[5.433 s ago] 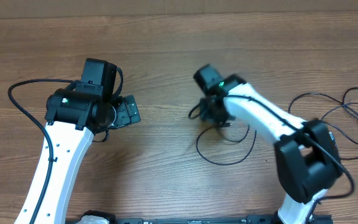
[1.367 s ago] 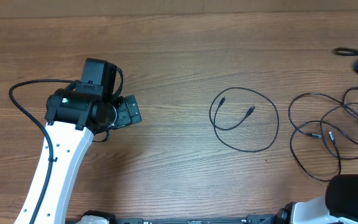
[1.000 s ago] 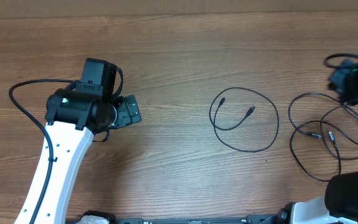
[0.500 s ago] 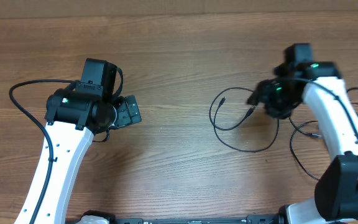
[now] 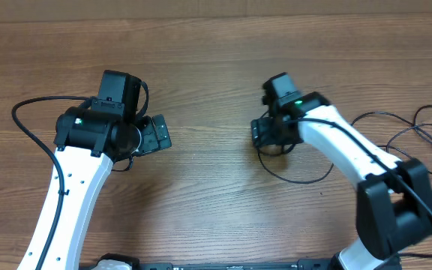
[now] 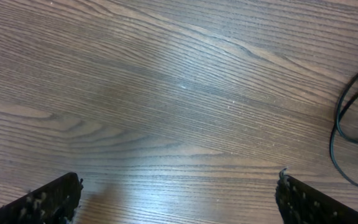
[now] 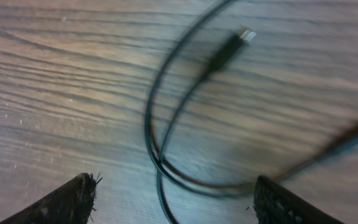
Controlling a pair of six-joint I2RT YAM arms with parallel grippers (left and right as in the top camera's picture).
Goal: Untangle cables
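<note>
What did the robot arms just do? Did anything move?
The right gripper swung back left from the far right and now hovers open over the loop of cable, holding nothing. The left arm stayed put, and the loop lies where it did a second ago.

One bench [image 5: 201,217], wooden, mid-brown; we find its long grain lines running across all three views. One paler tan strip [image 5: 201,6] along the top edge of the overhead view. We note a soft sheen [image 6: 179,190] of light on the wood in the left wrist view.
</note>
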